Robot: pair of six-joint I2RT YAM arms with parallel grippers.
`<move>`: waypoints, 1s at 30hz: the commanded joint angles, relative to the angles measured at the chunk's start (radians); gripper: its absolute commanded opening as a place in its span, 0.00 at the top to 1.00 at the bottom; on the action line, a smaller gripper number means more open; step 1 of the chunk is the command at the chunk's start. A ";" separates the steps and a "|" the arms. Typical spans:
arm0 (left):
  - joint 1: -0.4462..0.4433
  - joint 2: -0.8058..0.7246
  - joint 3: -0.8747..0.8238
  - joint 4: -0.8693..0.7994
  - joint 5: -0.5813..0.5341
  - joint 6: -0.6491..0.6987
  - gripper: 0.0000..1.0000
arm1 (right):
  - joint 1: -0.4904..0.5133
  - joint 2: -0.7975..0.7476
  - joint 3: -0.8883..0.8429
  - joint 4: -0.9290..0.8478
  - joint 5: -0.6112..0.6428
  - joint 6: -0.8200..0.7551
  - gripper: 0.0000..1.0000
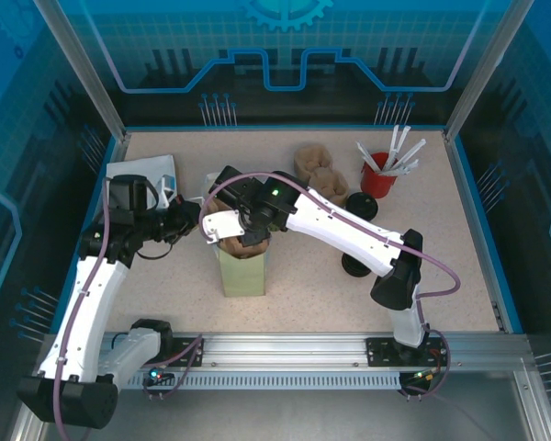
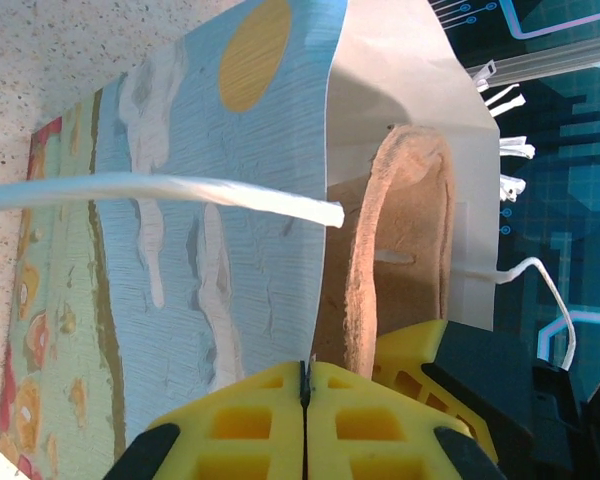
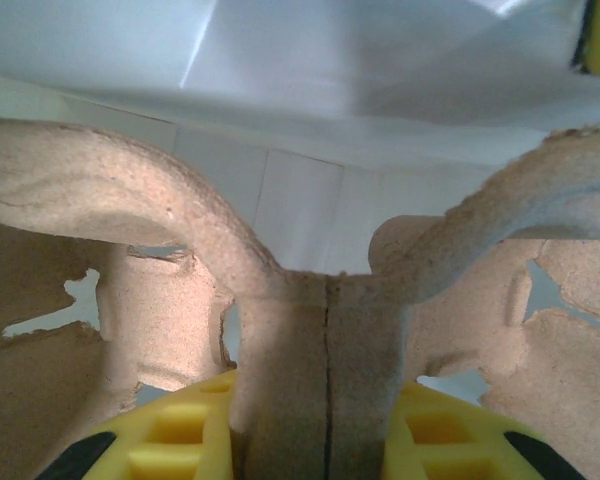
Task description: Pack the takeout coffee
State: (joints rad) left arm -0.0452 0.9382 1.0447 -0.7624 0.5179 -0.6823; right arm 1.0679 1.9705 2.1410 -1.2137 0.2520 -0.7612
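Left pincer [image 2: 305,385] is pinched tight on the rim of the bag [image 2: 210,230], which stands upright on the table [image 1: 422,276]. Its print is blue sky, white clouds and a yellow sun. Right pincer [image 3: 325,425] clamps the middle rib of a pulp carrier [image 3: 130,200] that sits partly inside the bag's mouth. Where the coffee cup is cannot be told. A red cup [image 1: 378,179] of white sticks and black lids [image 1: 361,204] stand off to the right.
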 commanded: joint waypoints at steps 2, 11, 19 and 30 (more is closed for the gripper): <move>-0.013 -0.013 -0.020 0.009 0.023 0.011 0.93 | -0.005 0.030 0.071 -0.138 -0.054 0.073 0.72; -0.027 -0.021 -0.037 0.022 0.047 0.009 0.93 | -0.017 0.106 0.150 -0.210 -0.093 0.125 0.72; -0.030 -0.028 -0.035 0.003 0.048 0.010 0.93 | -0.046 0.150 0.188 -0.261 -0.128 0.160 0.72; -0.033 -0.036 -0.032 -0.028 0.036 0.022 0.93 | -0.082 0.155 0.194 -0.257 -0.121 0.184 0.72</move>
State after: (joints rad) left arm -0.0696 0.9176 1.0172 -0.7654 0.5396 -0.6788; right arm 1.0016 2.1143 2.3062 -1.4399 0.1455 -0.5968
